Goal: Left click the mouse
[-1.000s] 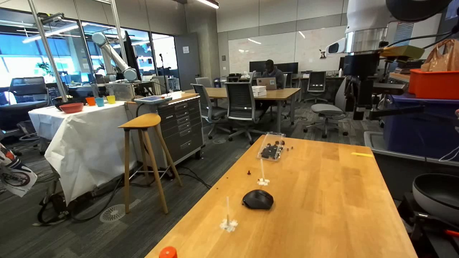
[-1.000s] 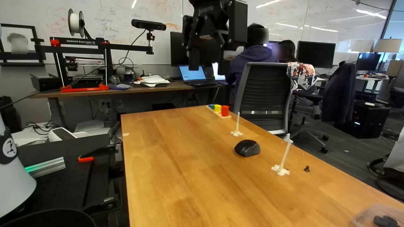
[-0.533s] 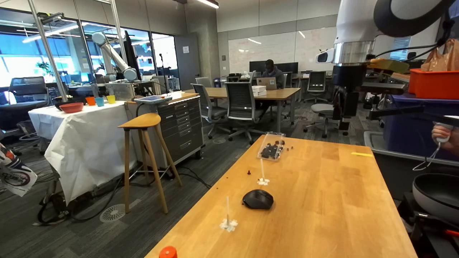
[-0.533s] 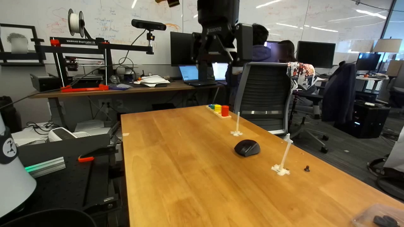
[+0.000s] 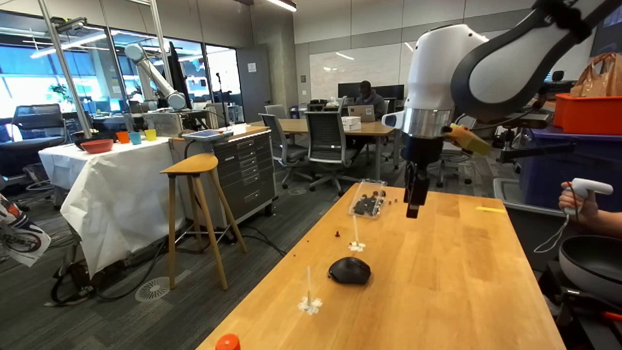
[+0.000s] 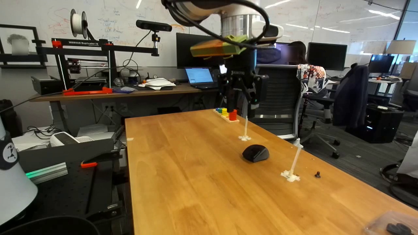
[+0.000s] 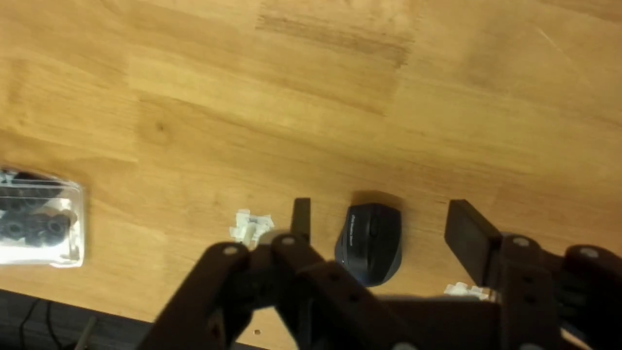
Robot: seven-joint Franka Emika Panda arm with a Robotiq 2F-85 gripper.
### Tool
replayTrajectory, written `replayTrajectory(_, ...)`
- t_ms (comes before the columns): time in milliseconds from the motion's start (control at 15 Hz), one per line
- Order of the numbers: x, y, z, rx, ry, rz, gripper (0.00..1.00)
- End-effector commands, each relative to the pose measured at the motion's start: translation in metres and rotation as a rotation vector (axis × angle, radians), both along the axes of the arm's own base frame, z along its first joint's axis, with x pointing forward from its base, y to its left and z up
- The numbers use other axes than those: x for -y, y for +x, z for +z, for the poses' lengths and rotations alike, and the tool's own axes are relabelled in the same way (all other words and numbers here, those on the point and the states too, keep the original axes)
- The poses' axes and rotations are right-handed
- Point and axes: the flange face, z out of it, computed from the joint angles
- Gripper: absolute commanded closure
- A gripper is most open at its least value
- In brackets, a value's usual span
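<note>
Over the wooden table (image 5: 427, 291), hovers nose-down with the gripper (image 7: 379, 214) spread wide, holding nothing. Looks down in the wrist view and catches the mouse (image 7: 371, 243) right inside that gap: black, low-domed, resting on the table near two thin white posts (image 6: 295, 158) rising from white patches (image 6: 290, 177), apart from both. In both exterior views, hangs well apart from the mouse, up above the table. By a corner of the table, spot a clear box (image 7: 79, 218) with dark pieces (image 7: 34, 236) inside, plus a lone dark bit (image 6: 317, 174) lying loose near a post. Catch coloured blocks (image 6: 233, 116) partly behind the gripper in an exterior view, and a tan stool (image 5: 189, 165) apart from the table.
</note>
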Motion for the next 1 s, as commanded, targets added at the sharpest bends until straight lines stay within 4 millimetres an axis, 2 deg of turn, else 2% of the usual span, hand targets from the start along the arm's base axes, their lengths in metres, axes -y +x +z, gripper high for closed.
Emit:
replayTrajectory(0,-0.015,0.042,-0.034,0.028,-0.008,0.01,0.58)
replayTrajectory(267,-0.022,0.07,-0.081,0.021,-0.014,0.006,0.89)
replayTrajectory(400,-0.025,0.081,-0.1,0.019,-0.012,-0.001,1.0)
replayTrajectory(600,-0.033,0.096,-0.125,0.024,-0.021,-0.001,1.0)
replayTrajectory(933,-0.048,0.116,-0.15,0.04,-0.022,-0.006,1.0)
